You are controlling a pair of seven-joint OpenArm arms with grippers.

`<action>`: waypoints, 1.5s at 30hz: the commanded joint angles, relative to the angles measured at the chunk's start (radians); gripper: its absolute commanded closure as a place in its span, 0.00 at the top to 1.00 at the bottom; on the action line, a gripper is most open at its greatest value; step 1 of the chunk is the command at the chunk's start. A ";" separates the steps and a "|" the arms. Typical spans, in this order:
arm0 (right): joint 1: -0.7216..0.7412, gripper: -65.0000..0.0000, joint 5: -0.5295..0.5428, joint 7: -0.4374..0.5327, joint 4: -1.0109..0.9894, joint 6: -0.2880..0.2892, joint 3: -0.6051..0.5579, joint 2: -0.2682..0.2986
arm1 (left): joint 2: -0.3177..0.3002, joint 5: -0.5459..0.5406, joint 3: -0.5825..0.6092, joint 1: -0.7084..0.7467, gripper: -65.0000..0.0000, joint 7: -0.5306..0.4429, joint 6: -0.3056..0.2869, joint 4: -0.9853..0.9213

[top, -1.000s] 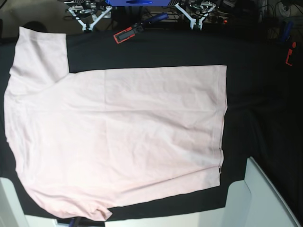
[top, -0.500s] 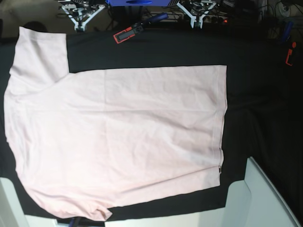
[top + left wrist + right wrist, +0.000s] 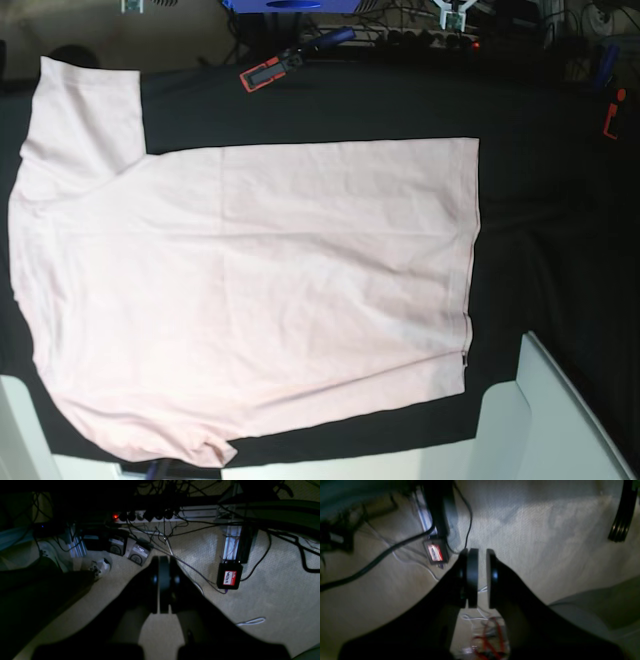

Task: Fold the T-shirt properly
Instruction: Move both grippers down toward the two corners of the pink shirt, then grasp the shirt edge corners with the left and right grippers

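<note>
The pale pink T-shirt [image 3: 250, 290] lies spread flat on the black table cloth [image 3: 540, 220], plain side up. Its hem is on the right and one sleeve [image 3: 85, 110] is at the upper left. Both grippers are far from it, beyond the table's far edge. Only a white tip of my right gripper [image 3: 133, 5] and of my left gripper [image 3: 455, 12] shows there. In the left wrist view, my left gripper [image 3: 163, 580] is shut, pads touching, over the carpet. My right gripper [image 3: 482, 577] is closed to a thin slit with nothing in it.
A red-and-black clamp [image 3: 265, 73] sits at the far table edge and another red clamp [image 3: 612, 115] at the right. White arm housings stand at the near right [image 3: 545, 420] and near left [image 3: 20, 430]. Cables and a power strip [image 3: 150, 516] lie on the floor.
Both arms have drawn back past the far table edge, almost out of the base view. Both grippers have closed. The T-shirt has not moved.
</note>
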 commanded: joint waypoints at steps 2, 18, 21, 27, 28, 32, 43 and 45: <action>-0.056 0.10 -0.002 -0.052 0.109 -0.012 0.068 0.009 | -0.018 -0.003 -0.065 0.046 0.00 -0.013 0.014 0.079; -0.211 0.10 -0.004 -0.434 1.000 -0.011 0.355 -0.027 | -0.018 -0.001 -0.225 0.224 0.00 -0.013 0.013 0.754; -0.180 0.10 -0.002 -0.435 1.040 -0.009 0.387 -0.027 | -0.018 -0.001 -0.225 0.227 0.00 -0.013 0.013 0.828; -0.030 0.10 0.051 -0.509 1.048 0.225 0.451 -0.028 | -0.015 -0.001 -0.226 0.181 0.00 -0.003 0.013 0.863; -0.005 0.10 0.091 -0.552 1.044 0.278 0.484 -0.028 | -0.015 -0.001 -0.226 0.174 0.00 -0.003 0.013 0.866; 0.098 0.11 0.255 -0.744 1.038 0.446 0.654 -0.027 | -0.018 -0.001 -0.226 0.164 0.01 -0.002 0.013 0.865; 0.208 0.74 0.283 -0.980 1.034 0.691 0.835 -0.028 | -0.023 0.001 -0.228 0.141 0.01 -0.002 0.013 0.854; 0.210 0.74 0.284 -0.980 1.003 0.691 0.856 -0.028 | -0.023 0.001 -0.228 0.141 0.01 -0.002 0.013 0.845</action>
